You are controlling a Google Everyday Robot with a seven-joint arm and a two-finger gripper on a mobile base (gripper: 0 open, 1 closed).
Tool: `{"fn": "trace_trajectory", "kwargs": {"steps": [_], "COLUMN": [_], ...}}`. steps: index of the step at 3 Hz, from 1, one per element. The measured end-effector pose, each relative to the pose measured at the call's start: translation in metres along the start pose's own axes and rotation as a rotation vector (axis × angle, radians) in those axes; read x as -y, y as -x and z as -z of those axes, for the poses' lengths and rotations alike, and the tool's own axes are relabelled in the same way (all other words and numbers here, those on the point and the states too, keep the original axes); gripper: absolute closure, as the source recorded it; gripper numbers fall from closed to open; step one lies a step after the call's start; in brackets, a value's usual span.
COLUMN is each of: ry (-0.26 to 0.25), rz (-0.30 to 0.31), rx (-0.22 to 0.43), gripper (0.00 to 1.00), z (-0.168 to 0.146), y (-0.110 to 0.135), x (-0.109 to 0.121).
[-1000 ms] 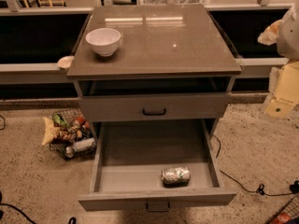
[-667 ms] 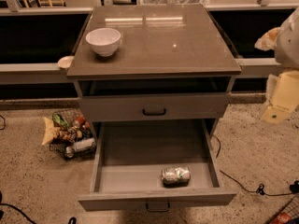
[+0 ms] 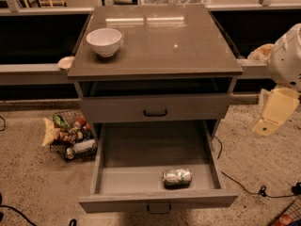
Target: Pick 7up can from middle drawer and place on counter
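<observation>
The 7up can [image 3: 177, 177] lies on its side on the floor of the open middle drawer [image 3: 157, 200], near its front wall and right of centre. The counter [image 3: 160, 46] is the glossy grey-brown top of the cabinet above. My gripper [image 3: 275, 111], a cream-coloured part hanging under a white round arm joint, is at the right edge of the camera view. It is well to the right of the cabinet and apart from the can and the drawer. It holds nothing that I can see.
A white bowl [image 3: 104, 41] stands on the counter's left part. Above the open drawer is a shut drawer front with a black handle [image 3: 155, 112]. A wire basket of snacks [image 3: 69, 136] sits on the floor at left. Cables [image 3: 244, 187] lie at right.
The gripper has moved down and slightly left at the right edge of the view. The can, drawer and bowl have not moved.
</observation>
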State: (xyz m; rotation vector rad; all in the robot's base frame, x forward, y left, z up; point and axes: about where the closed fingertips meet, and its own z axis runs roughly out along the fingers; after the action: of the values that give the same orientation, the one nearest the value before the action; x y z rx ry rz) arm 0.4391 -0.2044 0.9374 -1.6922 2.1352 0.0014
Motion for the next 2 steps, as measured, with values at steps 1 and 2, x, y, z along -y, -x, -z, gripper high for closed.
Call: {"fn": "trace_trajectory", "kwargs": {"steps": [1,2], "ry": [-0.003,-0.004], "rz": [0.053,0.142], "rx": [0.014,0.044], "gripper": [0.0,0.0], "z": [-0.022,-0.062], "y": [0.0,-0.002], "x": [-0.004,-0.016]}}
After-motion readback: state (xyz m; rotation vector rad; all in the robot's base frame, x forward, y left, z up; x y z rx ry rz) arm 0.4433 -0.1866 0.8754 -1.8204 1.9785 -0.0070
